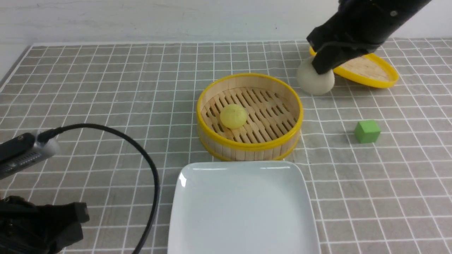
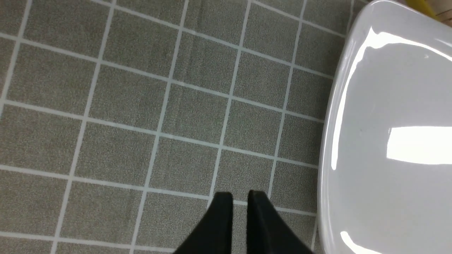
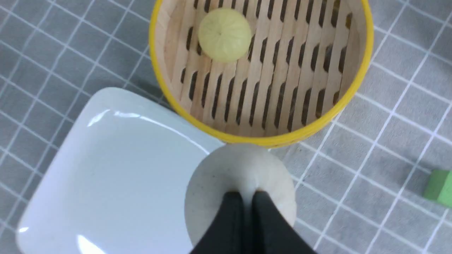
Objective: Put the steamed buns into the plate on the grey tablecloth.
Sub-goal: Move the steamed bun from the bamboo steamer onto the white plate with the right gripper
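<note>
we see our right claw (image 3: 246,197) pinching the off-white beige steamed bun (image 1: 315,76), its tips closed on it, holding it up in the air over the grey tablecloth (image 1: 116,106). in the front view the held bun appears between the bamboo steamer basket (image 1: 249,148) and the round woven lid (image 1: 367,70), whose yellow rim shows partly behind our right arm (image 1: 353,31). the pale yellow steamed bun (image 1: 233,116) sits inside the basket, on its slotted wooden base, toward the left side as the front view has it. the glossy white square plate (image 1: 243,208), bare where we can see it, lies on the grey tablecloth, on the near side of the basket and just beside it. a green cube (image 1: 367,131) rests on the cloth to the right of the basket, well apart from the plate. our left claw (image 2: 240,197) hangs over the white-lined cloth near the left side of the plate, its tips a narrow gap apart with nothing between them. a black cable (image 1: 153,173) curves out from our left arm (image 1: 35,218) across the front view, between that arm and the plate. a pale wall (image 1: 176,19) stands behind the cloth-covered surface.
</note>
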### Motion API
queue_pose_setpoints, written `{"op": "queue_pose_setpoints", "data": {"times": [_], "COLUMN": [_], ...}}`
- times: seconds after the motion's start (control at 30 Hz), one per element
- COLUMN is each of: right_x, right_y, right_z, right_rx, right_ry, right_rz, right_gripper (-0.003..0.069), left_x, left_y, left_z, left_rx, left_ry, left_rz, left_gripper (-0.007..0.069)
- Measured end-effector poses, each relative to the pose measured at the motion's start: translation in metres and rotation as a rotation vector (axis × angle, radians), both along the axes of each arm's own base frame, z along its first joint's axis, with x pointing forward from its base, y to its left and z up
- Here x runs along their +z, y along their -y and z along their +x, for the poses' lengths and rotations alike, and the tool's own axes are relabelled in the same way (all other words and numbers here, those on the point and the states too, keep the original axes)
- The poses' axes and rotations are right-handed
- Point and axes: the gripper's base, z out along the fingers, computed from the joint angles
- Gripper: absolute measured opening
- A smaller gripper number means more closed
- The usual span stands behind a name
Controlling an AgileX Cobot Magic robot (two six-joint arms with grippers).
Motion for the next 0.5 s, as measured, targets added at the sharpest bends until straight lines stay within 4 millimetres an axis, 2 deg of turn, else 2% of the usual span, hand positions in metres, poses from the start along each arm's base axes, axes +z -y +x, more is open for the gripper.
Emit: {"op": "queue_pose_setpoints", "data": {"times": [0.03,0.1,0.2,0.23,0.27,0.4,0.43,0.5], "right_x": [-0.002,-0.018,-0.062,-0.065,-0.088,-0.14,-0.141,-0.162], "right_y": [-0.002,-0.008,-0.025,-0.026,-0.038,-0.065,-0.066,-0.079], "right_z": [-0.007,-0.016,-0.031,-0.033,-0.041,-0.054,-0.054,-0.054], "right_rx": [0.001,0.021,0.073,0.077,0.105,0.148,0.15,0.149], "right_ry": [-0.036,-0.119,-0.277,-0.286,-0.341,-0.374,-0.376,-0.365], "right_rz": [0.033,0.056,0.023,0.019,-0.007,-0.085,-0.09,-0.12], "right_gripper": [0.0015,0.0016,0.0018,0.0018,0.002,0.0039,0.0041,0.0065], "left_x": [0.0,0.0,0.0,0.0,0.0,0.0,0.0,0.0], "left_y": [0.0,0.0,0.0,0.0,0.0,0.0,0.0,0.0], "left_z": [0.0,0.0,0.0,0.0,0.0,0.0,0.0,0.0], "left_rx": [-0.001,-0.001,-0.001,-0.001,-0.001,0.002,0.002,0.003], "left_ry": [0.001,0.003,0.004,0.004,0.004,0.004,0.004,0.002], "left_rz": [0.005,0.007,0.007,0.007,0.007,0.005,0.005,0.005], "left_gripper": [0.0091,0.0093,0.0099,0.0099,0.0101,0.0106,0.0107,0.0108]}}
